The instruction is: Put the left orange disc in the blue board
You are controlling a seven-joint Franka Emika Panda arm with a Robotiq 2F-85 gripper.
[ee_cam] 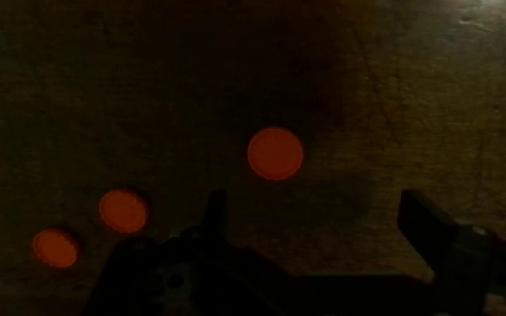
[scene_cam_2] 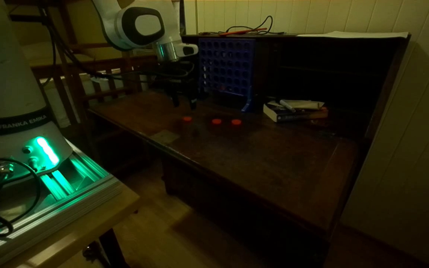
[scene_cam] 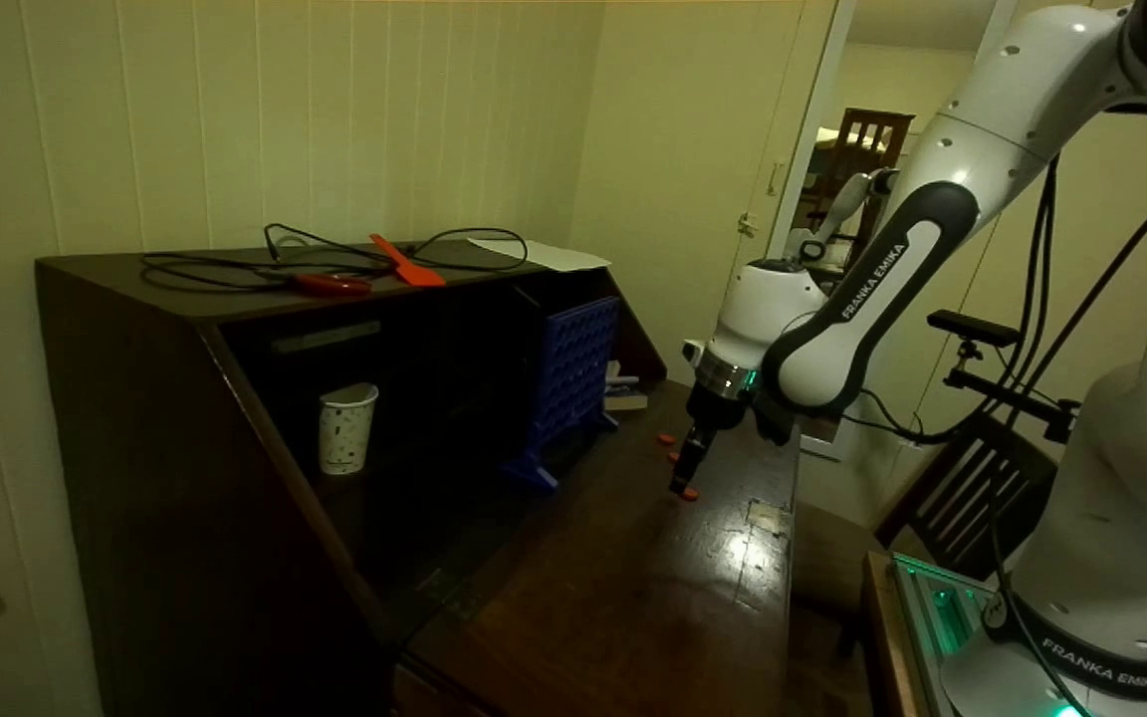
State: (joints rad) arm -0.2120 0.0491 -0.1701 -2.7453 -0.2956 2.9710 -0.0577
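Closest in the wrist view hung the gripper (ee_cam: 312, 206), its jaws parted wide with nothing in their hold, presumably to leave room on either side of a low, flat target. Below it, apart from the tips, the left orange disc (scene_cam_2: 187, 119) lay flat on the desk (scene_cam_2: 274, 160), leftmost of three in an exterior view. Lying so, it offered only a thin rim to pinch, which would explain why the gripper was poised above; in the wrist view it sat off-centre, nearer one jaw, so a small correction seemed due before the grasp. A little farther, a second disc (ee_cam: 123, 210) and a third disc (ee_cam: 55, 248) rested near each other, probably spares for later turns. Beyond them the blue board (scene_cam: 573, 363) stood upright at the mouth of the cabinet (scene_cam: 135, 448), likely so that discs could be dropped in edgewise from above. Farthest, a cup (scene_cam: 346, 428) stood inside the cabinet and an orange-red tool (scene_cam: 418, 274) lay on its top, perhaps to be out of the way.
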